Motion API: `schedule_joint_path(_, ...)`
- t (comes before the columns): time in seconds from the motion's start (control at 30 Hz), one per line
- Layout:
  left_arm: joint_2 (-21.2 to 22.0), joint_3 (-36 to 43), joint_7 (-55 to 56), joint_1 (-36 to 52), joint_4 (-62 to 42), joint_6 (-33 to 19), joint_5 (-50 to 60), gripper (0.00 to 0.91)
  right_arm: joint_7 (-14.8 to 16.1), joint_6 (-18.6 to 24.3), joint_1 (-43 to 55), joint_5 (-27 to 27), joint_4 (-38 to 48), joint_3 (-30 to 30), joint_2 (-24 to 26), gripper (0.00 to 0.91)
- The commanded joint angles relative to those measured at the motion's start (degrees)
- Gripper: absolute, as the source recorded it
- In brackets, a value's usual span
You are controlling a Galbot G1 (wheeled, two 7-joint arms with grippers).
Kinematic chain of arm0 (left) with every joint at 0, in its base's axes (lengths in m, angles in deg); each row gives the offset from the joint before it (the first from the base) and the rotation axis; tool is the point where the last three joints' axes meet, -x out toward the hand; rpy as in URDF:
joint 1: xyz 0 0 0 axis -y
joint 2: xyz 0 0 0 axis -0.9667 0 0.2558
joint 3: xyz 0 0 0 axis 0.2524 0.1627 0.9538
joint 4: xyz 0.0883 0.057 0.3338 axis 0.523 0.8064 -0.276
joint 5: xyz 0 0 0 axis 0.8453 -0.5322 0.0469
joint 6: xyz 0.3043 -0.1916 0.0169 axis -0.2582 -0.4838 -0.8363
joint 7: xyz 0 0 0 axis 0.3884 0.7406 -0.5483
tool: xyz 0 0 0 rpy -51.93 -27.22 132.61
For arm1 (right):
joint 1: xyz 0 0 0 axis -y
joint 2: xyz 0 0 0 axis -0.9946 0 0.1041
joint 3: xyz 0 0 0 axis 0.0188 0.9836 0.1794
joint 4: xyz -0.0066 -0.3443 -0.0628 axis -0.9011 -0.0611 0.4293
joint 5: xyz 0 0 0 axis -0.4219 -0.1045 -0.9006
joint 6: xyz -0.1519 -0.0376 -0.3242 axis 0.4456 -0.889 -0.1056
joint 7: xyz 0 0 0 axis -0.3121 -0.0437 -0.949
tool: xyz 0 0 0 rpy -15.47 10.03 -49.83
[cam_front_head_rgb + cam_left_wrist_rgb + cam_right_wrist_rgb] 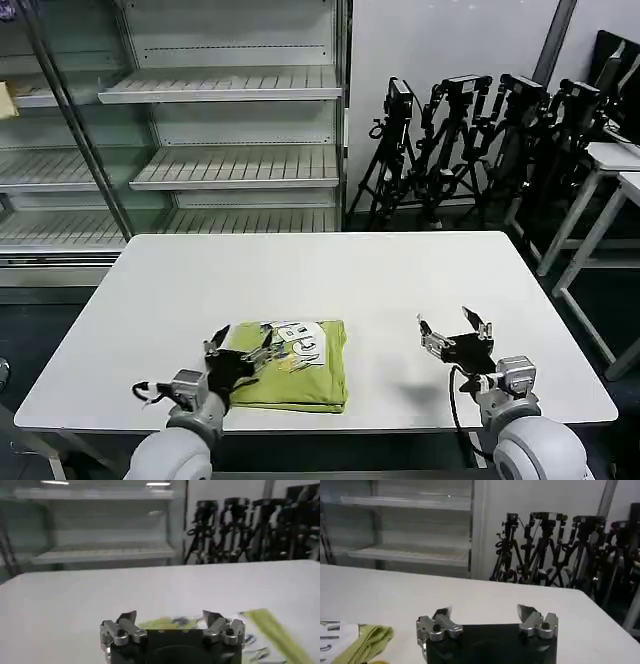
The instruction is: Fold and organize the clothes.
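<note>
Head view: a folded lime-green soft-fabric T-shirt (292,366) with a white printed panel lies near the front edge of the white rectangular table (330,290). The left gripper (240,352) hovers over the shirt's left edge, fingers spread; the right gripper (455,330) hangs over bare tabletop, well apart, fingers spread.

Left wrist view: the left gripper (170,621) is released, with the shirt (270,627) beneath and beside it.

Right wrist view: the right gripper (485,616) is released, empty; the shirt (367,640) lies off to one side.

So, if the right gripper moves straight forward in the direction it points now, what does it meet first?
Probably nothing on the table: the open right gripper points over bare tabletop, with the T-shirt off to its side. Beyond the far edge stand tripods, though depth is unclear.
</note>
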Motion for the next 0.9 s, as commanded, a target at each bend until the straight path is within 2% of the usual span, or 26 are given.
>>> schedule_joint_path(0.03,2.20,-4.62,1.96,-4.65,-3.01,-2.07,-1.70,0.907,-0.03,0.05,-0.13,-0.11,-0.23,0.26,0.01,0.907)
schedule_joint_path(0.23,3.71,-3.97,-2.02,-3.97,-4.75,-5.06,-6.91,0.907,-0.02,0.06,-0.56,-0.16,-0.46,0.23,0.07,0.907)
schedule_joint_path(0.5,4.87,-4.28,-3.77,-3.90,-8.41,-5.20,-7.54,0.907,0.03,0.16,-1.13,-0.21,-0.64,0.14,0.22,0.907)
schedule_joint_path(0.53,4.86,-4.36,-4.20,-4.20,-8.44,-5.16,-7.89,0.564,0.03,0.16,-1.13,-0.21,-0.60,0.14,0.27,0.907)
schedule_joint_path(0.57,4.92,-4.45,-5.07,-4.59,-8.57,-5.31,-8.76,0.262,0.03,0.16,-1.09,-0.20,-0.59,0.14,0.29,0.907)
schedule_joint_path(0.6,4.93,-4.49,-5.86,-4.91,-8.54,-5.50,-9.13,0.030,0.03,0.16,-1.01,-0.23,-0.53,0.18,0.29,0.907)
schedule_joint_path(0.9,5.82,-3.77,-7.78,-4.89,-8.27,-6.29,-10.34,0.010,0.06,0.15,-0.82,-0.39,-0.15,0.52,-0.10,0.907)
